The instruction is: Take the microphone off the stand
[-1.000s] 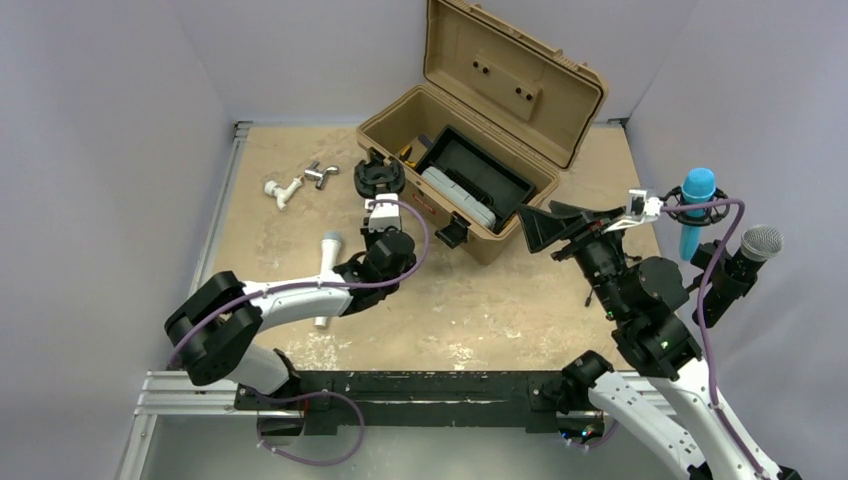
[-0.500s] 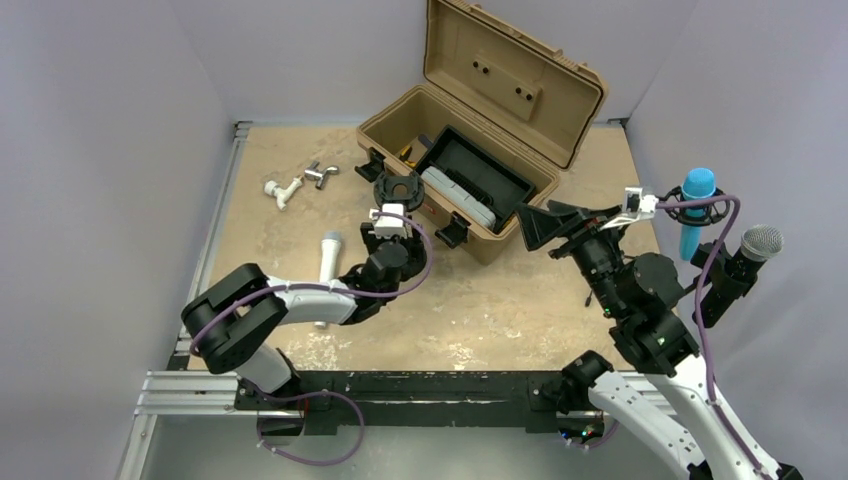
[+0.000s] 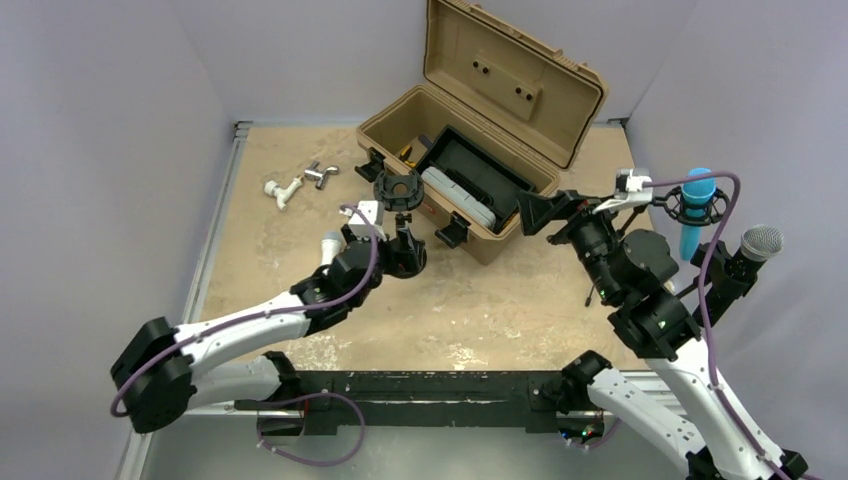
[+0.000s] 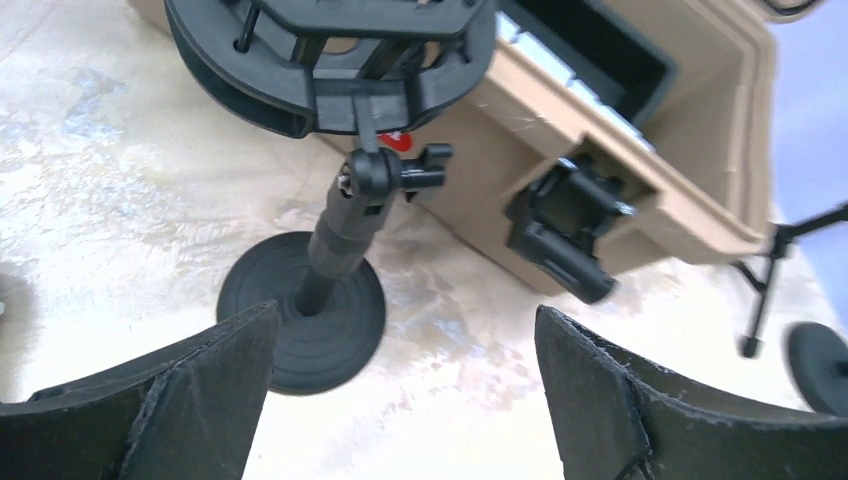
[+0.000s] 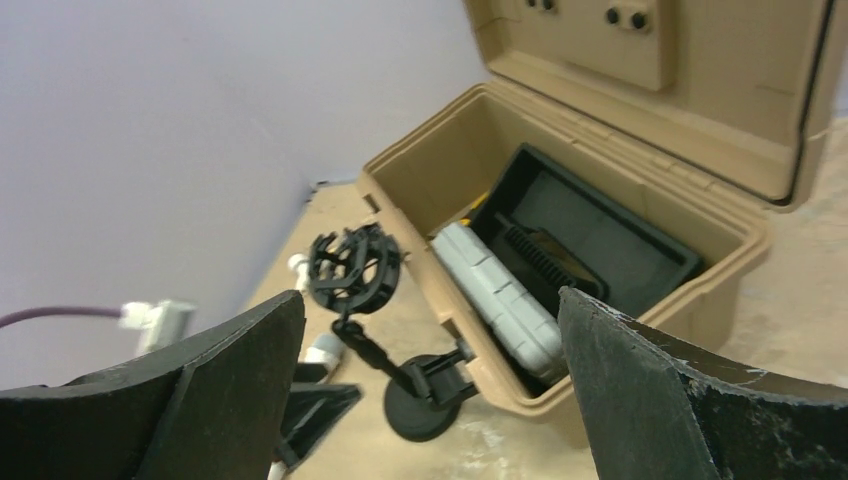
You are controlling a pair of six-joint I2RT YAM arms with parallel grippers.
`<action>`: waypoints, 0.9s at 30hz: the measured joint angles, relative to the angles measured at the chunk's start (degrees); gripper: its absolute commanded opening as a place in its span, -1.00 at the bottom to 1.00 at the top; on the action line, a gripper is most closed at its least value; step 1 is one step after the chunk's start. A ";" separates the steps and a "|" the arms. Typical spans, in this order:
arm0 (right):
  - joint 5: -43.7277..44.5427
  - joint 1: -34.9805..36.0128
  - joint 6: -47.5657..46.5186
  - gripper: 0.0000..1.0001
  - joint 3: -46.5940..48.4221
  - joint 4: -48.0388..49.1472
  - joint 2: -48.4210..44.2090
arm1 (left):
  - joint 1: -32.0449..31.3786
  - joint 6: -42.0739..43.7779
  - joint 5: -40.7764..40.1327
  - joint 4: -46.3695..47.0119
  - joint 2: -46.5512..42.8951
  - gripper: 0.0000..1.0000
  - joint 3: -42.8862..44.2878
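Only the rounded head of the white microphone shows from above; its body runs under the left arm and is hidden, and neither wrist camera shows it clearly. It lies flat on the sandy table, left of the middle of the surface, near the stand but apart from it. The stand's ring cradle is empty, so the microphone is already out. The stand is upright near the middle of the surface, just in front of the tan toolbox, which sits open at the far edge. The overhead camera barely shows the left gripper, because its dark fingers blend into the stand's base. Its own camera shows them spread wide with nothing between them, the round base just ahead and the cradle cut off at the top of the frame. A thin leg and a dark foot at that frame's right edge are too cropped to identify. The right gripper is raised near the right edge of the surface, jaws wide apart and empty. Its camera looks into the box at a grey case beside a black tray. Only the overhead view shows the blue microphone and the mesh-headed microphone by the right edge, and the pipe fittings toward the far left corner
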 measured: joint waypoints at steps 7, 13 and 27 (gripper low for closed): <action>10.25 -0.02 -4.26 0.92 9.38 -6.75 6.82 | 0.13 0.42 7.58 -13.11 -14.16 0.94 2.14; 22.69 -0.02 -2.78 0.90 14.08 -14.36 13.42 | 0.39 4.76 13.33 -25.68 -18.64 0.94 14.12; 37.18 -9.94 13.73 0.63 0.57 -19.56 17.05 | 0.39 8.31 32.85 -42.07 -19.85 0.93 39.01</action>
